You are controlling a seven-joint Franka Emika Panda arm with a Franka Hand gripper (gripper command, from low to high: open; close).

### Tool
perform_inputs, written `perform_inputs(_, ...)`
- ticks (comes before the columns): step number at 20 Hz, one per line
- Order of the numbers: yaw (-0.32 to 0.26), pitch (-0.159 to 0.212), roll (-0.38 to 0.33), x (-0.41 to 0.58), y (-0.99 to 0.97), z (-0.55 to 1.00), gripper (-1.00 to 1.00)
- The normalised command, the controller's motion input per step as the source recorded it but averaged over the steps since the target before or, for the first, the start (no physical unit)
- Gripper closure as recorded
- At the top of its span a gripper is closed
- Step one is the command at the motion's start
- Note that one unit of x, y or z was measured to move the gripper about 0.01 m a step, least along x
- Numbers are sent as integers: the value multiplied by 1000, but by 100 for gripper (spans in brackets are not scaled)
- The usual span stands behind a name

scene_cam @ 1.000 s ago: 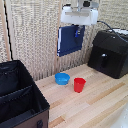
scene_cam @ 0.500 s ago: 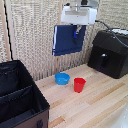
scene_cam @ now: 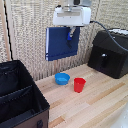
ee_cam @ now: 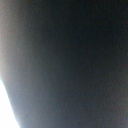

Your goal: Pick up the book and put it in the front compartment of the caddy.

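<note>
The dark-blue book [scene_cam: 60,44] hangs upright in the air, high above the wooden table [scene_cam: 95,102]. My gripper [scene_cam: 71,34] is shut on the book's upper edge, its white body right above it. The black fabric caddy [scene_cam: 20,97] stands at the exterior view's left front, with a divider across its inside. The book is above and to the right of the caddy, apart from it. The wrist view is filled by a dark blurred surface [ee_cam: 70,60] close to the lens; I cannot tell more from it.
A round blue bowl [scene_cam: 62,78] and a red cup [scene_cam: 79,84] stand on the table below the book. A black hard-shelled appliance box [scene_cam: 109,52] sits at the exterior view's right. A pale woven wall runs behind.
The gripper has carried the book toward the exterior view's left, and slightly higher. Bowl, cup and caddy have not moved.
</note>
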Motion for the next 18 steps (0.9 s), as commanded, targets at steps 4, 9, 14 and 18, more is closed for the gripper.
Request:
perform_inputs(4, -27, 49, 0, 0, 839, 436, 100)
perform_inputs(9, -32, 46, 0, 0, 835, 439, 100)
perform_inputs(14, -38, 38, -2, 19, 839, 444, 100)
perform_inputs(18, -58, 3, -14, 66, 850, 443, 100)
